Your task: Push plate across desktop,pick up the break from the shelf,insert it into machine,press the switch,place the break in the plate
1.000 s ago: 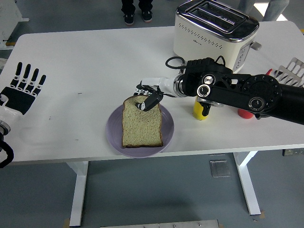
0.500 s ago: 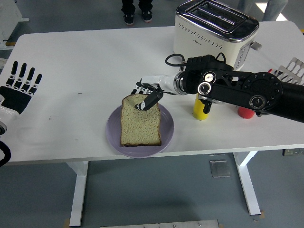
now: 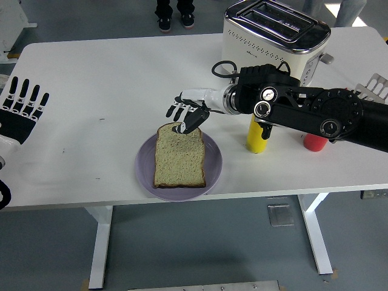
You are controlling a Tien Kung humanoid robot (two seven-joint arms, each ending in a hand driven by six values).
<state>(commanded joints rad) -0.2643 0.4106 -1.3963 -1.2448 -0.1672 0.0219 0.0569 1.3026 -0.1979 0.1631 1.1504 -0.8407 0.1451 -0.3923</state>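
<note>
At the left edge of the table the left hand [image 3: 21, 109] was held flat, its fingers spread and nothing in it. Toward the middle, the slice of bread [image 3: 178, 156] lay flat in the purple plate [image 3: 213, 162], near the table's front edge. The right hand [image 3: 188, 114] was seen just above the slice's far edge, fingers loosened and gripping nothing (whether the thumb tip was touching the crust could not be told). A risk was judged there: if the thumb caught the crust on withdrawal, the slice could be dragged off the plate. Behind the arm stood the toaster [image 3: 267, 36], well apart.
</note>
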